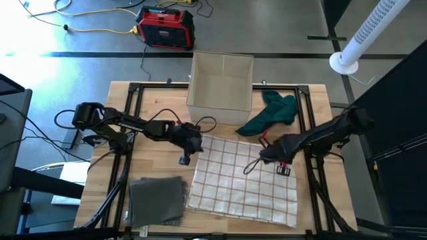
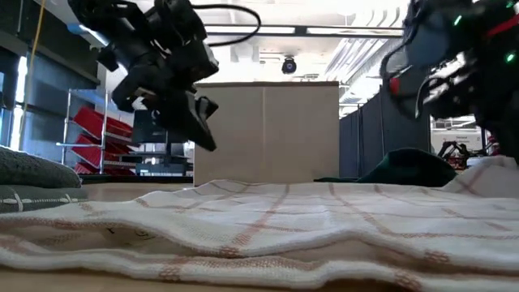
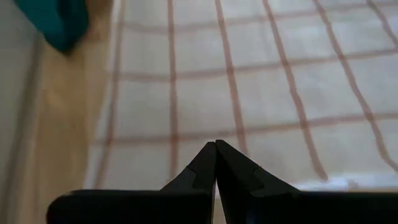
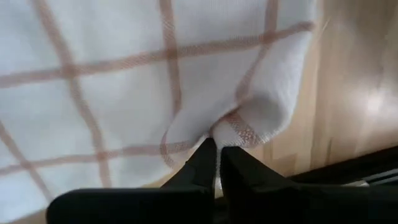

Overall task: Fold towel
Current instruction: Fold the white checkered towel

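Observation:
A white towel with red checks (image 1: pixel 243 180) lies spread across the middle of the table. My right gripper (image 4: pixel 217 146) is shut on the towel near its far right corner, where the cloth puckers up. In the high view this gripper (image 1: pixel 268 157) stands over the towel's far right part, and in the low view the cloth rises there (image 2: pixel 486 174). My left gripper (image 3: pixel 215 146) is shut with nothing between its fingers. It hangs above the towel's far left corner (image 1: pixel 190 143), clear of the cloth in the low view (image 2: pixel 203 134). My right gripper pinches a raised fold of the towel (image 4: pixel 239 127) between its two fingertips, at the hemmed edge near the far right corner. The fingers come steeply from above. The cloth is drawn up into a small peak at the fingers, and the rest lies on the table.
A beige open box (image 1: pixel 220 83) stands at the table's far edge. A dark green cloth (image 1: pixel 270 113) lies bunched to its right. A folded grey towel (image 1: pixel 157 200) rests at the near left. A black frame (image 1: pixel 133 100) runs around the tabletop.

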{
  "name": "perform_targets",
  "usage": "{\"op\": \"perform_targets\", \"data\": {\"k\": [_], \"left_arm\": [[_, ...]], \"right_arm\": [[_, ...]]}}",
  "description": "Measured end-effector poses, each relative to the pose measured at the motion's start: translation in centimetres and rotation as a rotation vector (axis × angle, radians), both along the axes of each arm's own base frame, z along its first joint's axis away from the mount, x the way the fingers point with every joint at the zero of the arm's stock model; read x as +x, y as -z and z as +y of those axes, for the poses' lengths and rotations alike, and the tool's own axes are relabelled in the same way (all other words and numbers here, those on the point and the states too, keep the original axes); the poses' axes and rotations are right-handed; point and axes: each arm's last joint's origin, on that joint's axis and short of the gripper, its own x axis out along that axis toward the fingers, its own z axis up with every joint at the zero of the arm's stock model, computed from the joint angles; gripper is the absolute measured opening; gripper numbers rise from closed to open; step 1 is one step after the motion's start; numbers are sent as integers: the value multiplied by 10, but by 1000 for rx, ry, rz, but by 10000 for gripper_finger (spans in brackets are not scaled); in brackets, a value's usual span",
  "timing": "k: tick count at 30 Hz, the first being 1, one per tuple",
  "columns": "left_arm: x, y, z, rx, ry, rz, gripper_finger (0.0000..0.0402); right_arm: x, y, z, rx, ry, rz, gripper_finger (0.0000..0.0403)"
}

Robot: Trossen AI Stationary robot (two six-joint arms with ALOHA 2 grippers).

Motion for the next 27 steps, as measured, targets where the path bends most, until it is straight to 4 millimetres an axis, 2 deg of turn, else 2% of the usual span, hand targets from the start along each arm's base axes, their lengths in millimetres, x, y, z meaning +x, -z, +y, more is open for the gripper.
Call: {"op": "perform_targets", "data": {"k": [4, 9, 15, 21, 27], "left_arm": [[4, -2, 6, 56, -4, -45, 39], [5, -1, 29, 55, -194, -58, 107], [6, 11, 42, 24, -298, -15, 156], [14, 36, 40, 31, -314, 32, 161], [24, 48, 47, 60, -371, 51, 161]], "right_arm": [[-1, -3, 13, -46, -16, -42, 0], [-4, -3, 22, -91, -27, -75, 0], [-7, -3, 28, -127, -51, -98, 0], [-8, -3, 30, -144, -71, -108, 0], [-8, -3, 30, -146, -73, -114, 0]]}}
